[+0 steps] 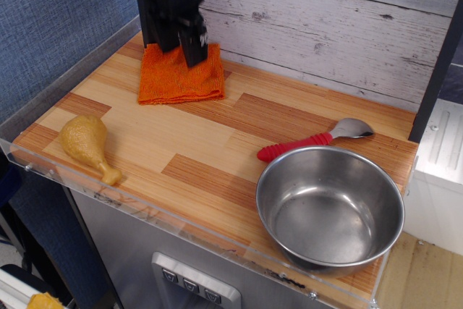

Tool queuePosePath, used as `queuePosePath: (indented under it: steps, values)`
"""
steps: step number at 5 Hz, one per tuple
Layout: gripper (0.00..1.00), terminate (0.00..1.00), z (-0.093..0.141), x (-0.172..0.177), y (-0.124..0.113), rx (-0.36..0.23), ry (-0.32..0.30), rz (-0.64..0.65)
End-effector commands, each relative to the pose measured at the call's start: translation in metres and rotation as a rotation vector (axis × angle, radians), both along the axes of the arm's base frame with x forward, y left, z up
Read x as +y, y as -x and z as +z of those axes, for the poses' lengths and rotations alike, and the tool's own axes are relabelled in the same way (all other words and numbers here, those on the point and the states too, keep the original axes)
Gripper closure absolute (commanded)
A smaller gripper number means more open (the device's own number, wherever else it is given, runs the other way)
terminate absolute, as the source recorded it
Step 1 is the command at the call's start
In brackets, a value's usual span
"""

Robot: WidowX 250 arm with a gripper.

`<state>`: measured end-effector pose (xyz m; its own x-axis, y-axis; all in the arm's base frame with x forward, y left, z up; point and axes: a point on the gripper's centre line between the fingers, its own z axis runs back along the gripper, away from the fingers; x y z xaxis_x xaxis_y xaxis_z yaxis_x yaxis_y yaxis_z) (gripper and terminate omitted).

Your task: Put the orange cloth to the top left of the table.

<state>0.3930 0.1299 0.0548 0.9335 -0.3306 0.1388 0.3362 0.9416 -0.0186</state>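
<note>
The orange cloth [181,77] lies flat at the far left corner of the striped wood table [210,142], close to the back wall. My black gripper [180,47] hangs just above the cloth's far edge, blurred by motion. Its two fingers stand apart with nothing between them, and their tips are clear of the cloth. The arm hides the cloth's far edge.
A tan toy drumstick [87,144] lies at the front left. A steel bowl [329,211] stands at the front right, with a red-handled spoon [300,145] just behind it. A plank wall [325,27] closes the back; a clear acrylic edge runs along the front.
</note>
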Motion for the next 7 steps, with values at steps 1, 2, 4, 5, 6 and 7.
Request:
queuePosePath:
  steps: [1,2,4,5,6,7]
  values:
    - [0.00,0.00,0.082,-0.012,0.006,-0.082,-0.005,-0.024]
    - [0.00,0.00,0.108,-0.026,0.017,-0.074,0.012,-0.049]
    - [0.00,0.00,0.145,-0.061,0.040,-0.100,0.018,-0.104]
    - [0.00,0.00,0.145,-0.061,0.040,-0.100,0.018,-0.104]
    - [0.00,0.00,0.145,-0.061,0.040,-0.100,0.018,-0.104]
    - [0.00,1.00,0.145,-0.061,0.040,-0.100,0.018,-0.104]
